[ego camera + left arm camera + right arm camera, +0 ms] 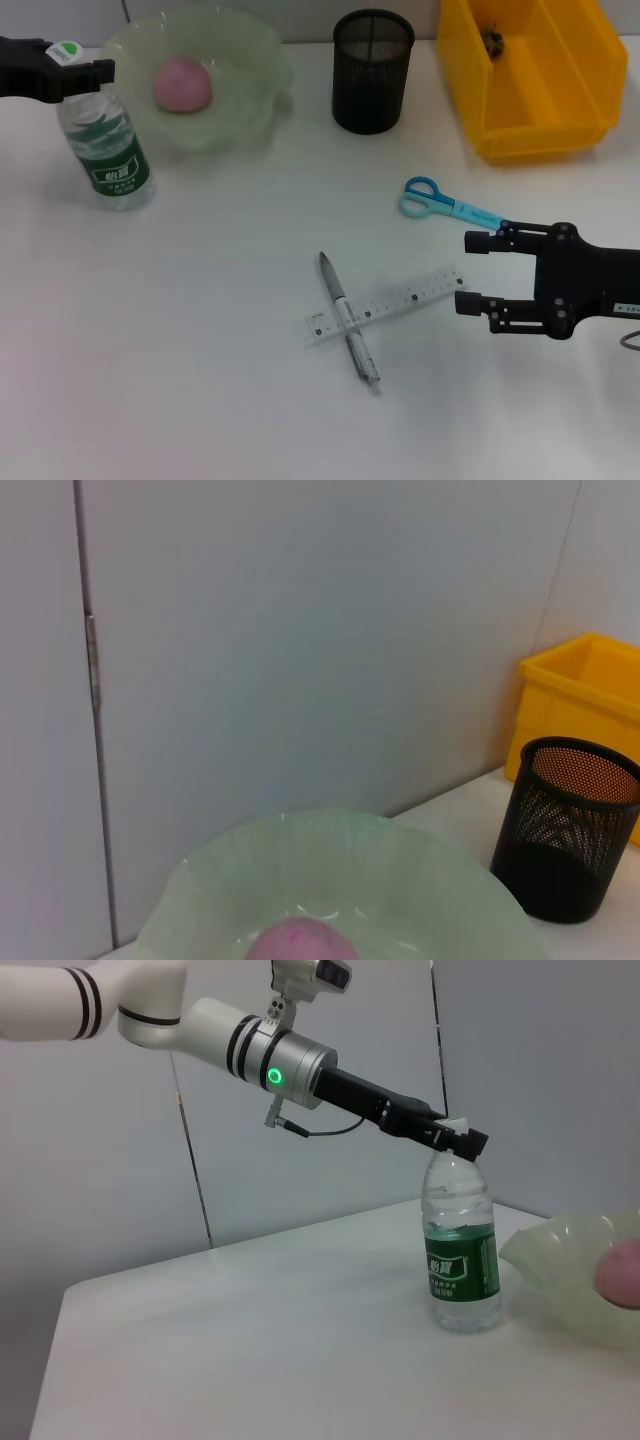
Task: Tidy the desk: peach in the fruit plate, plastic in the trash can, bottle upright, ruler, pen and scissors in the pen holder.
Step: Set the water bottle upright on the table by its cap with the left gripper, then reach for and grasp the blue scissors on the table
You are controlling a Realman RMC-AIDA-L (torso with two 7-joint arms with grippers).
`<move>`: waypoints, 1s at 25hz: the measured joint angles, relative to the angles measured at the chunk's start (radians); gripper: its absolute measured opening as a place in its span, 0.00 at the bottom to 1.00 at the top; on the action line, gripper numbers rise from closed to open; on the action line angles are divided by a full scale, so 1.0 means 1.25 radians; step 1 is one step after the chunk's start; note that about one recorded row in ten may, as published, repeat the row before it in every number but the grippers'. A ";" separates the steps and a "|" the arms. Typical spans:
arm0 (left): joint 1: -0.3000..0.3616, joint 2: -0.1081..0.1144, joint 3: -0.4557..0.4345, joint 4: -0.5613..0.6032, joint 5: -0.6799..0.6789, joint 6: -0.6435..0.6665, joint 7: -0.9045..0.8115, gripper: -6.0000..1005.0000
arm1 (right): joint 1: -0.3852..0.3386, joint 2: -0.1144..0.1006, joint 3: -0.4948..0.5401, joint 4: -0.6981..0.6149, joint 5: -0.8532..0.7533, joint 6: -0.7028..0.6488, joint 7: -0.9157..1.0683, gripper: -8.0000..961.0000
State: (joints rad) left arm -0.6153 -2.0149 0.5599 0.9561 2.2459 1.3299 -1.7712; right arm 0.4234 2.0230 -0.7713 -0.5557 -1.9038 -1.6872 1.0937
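Observation:
A clear water bottle (pixel 108 145) with a green label stands upright at the far left. My left gripper (pixel 68 66) is opening at its cap; the right wrist view shows the bottle (pixel 462 1260) and that gripper (pixel 455 1136) at its top. A pink peach (pixel 182 83) lies in the pale green plate (pixel 255 60). Blue scissors (pixel 443 201), a grey pen (pixel 348 318) and a clear ruler (pixel 395 300) lie on the table; the pen crosses the ruler. My right gripper (pixel 472 272) is open and empty, right of the ruler's end and just below the scissors.
A black mesh pen holder (pixel 372 70) stands at the back middle, also in the left wrist view (pixel 568 840). A yellow bin (pixel 560 100) at the back right holds a small dark crumpled thing (pixel 493 40). The plate (pixel 330 825) and peach (pixel 300 942) show at the bottom of the left wrist view.

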 joint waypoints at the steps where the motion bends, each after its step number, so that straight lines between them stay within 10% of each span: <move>1: 0.000 -0.001 0.000 0.002 0.000 -0.001 0.000 0.49 | 0.000 0.000 0.000 0.000 0.000 0.000 0.000 0.77; 14: 0.000 -0.001 0.001 0.015 -0.048 0.028 0.006 0.76 | 0.000 0.000 0.001 -0.004 0.000 0.000 0.000 0.77; 25: 0.041 -0.001 0.005 0.056 -0.379 0.242 0.037 0.79 | 0.000 0.000 0.001 -0.006 0.003 0.000 0.001 0.77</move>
State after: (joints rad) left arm -0.5645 -2.0158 0.5667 1.0265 1.7722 1.6319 -1.7251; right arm 0.4233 2.0225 -0.7702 -0.5632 -1.9003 -1.6874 1.0944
